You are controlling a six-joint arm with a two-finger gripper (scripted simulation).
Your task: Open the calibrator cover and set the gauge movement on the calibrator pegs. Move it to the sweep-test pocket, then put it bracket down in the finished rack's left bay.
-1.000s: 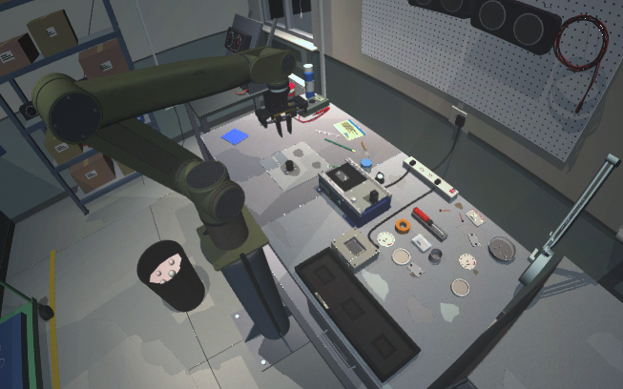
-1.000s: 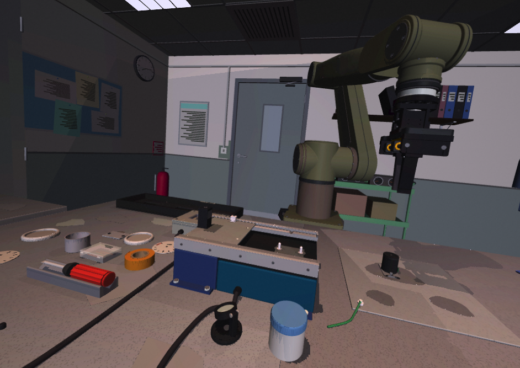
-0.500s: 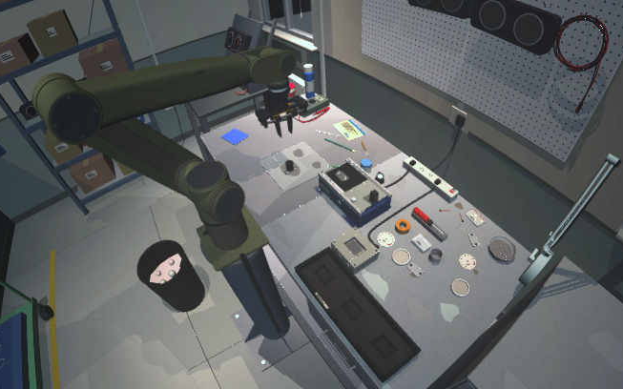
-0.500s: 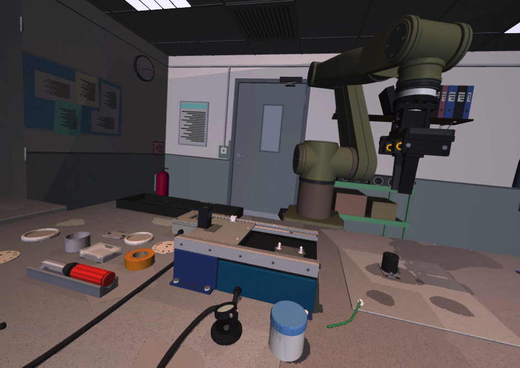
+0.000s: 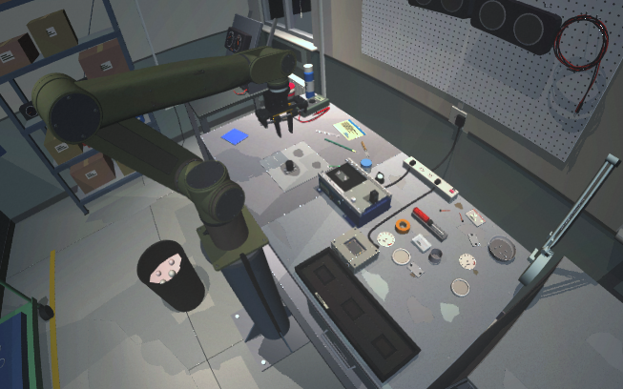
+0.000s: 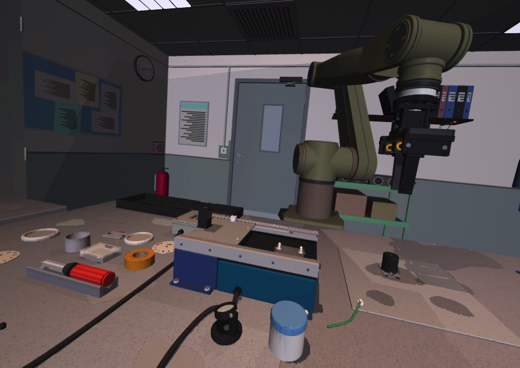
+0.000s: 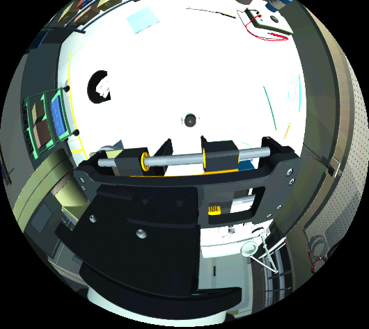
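Observation:
On the grey mat at the far end of the bench, the gauge movement (image 5: pixel 289 166) (image 6: pixel 390 263) (image 7: pixel 190 120), a small black cylinder on a flat bracket, stands alone. My gripper (image 5: pixel 283 127) (image 6: pixel 405 186) (image 7: pixel 184 150) hangs high above it, open and empty. The blue calibrator (image 5: pixel 354 190) (image 6: pixel 247 260) sits mid-bench with its cover (image 6: pixel 218 232) slid aside, so the dark well and its two white pegs (image 6: pixel 289 247) show. The square sweep-test fixture (image 5: pixel 354 247) lies nearer the arm's base, next to the long black finished rack (image 5: pixel 355 309) (image 6: pixel 178 205).
The rack runs along the bench's near edge. A capped jar (image 6: pixel 288 330), a knob stand (image 6: pixel 226 323), a power strip (image 5: pixel 430 177), a red-handled tool (image 5: pixel 428 222) (image 6: pixel 72 275), tape (image 5: pixel 402 225), dials and rings lie around the calibrator. A black bin (image 5: pixel 170 275) stands on the floor.

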